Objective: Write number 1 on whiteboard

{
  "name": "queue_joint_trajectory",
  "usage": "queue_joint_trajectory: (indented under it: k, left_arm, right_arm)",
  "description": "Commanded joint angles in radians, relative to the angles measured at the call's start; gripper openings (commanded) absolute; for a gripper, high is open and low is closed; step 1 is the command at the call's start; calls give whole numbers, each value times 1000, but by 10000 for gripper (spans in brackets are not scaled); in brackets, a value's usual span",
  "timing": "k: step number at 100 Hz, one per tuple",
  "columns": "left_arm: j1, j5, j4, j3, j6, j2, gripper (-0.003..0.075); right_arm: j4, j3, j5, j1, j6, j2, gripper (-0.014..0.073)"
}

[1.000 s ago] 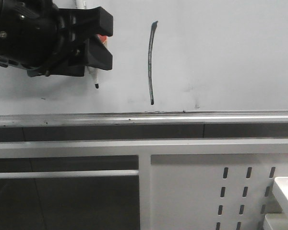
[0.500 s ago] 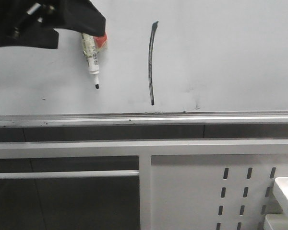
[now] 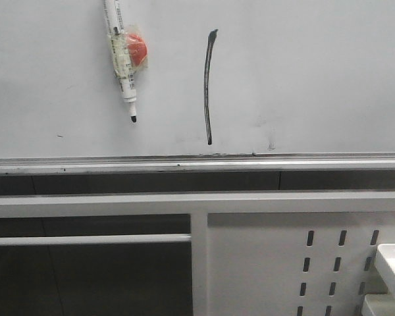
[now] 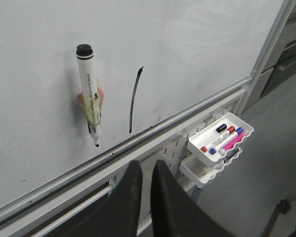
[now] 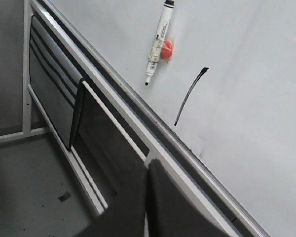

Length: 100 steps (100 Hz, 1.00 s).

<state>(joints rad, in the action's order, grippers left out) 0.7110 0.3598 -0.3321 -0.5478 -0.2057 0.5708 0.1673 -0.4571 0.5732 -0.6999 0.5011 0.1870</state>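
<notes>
On the large glossy white-grey whiteboard (image 3: 303, 72), a white-barrelled marker with a red magnet (image 3: 122, 60) clings uncapped, tip down; a weak hold could let it slide and smear. Just right of it, apart, the thin black marker stroke of the number 1 (image 3: 208, 85) runs near-vertical, its flick uppermost. The left gripper (image 4: 143, 190) and right gripper (image 5: 146, 190) hang clear, jaws closed on nothing.

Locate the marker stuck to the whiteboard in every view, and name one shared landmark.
Front view: marker upper left, tip down.
Left wrist view: marker left of centre.
Right wrist view: marker at top centre.
Shared landmark: the number 1 stroke drawn beside it.
</notes>
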Motion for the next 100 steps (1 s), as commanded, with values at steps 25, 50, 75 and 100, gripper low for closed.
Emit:
queue_joint_trajectory:
  k: [25, 50, 75, 100]
  left_arm:
    - [4, 45, -15, -23, 0, -68, -20]
    - [4, 45, -15, -23, 0, -68, -20]
    - [4, 41, 134, -18, -26, -70, -20]
    - [-6, -168, 126, 87, -24, -81, -20]
  right_arm:
    - [5, -25, -82, 9, 1, 12, -57]
    - [5, -25, -82, 9, 1, 12, -57]
    - [5, -25, -82, 9, 1, 12, -57]
    - [5, -25, -82, 9, 1, 12, -57]
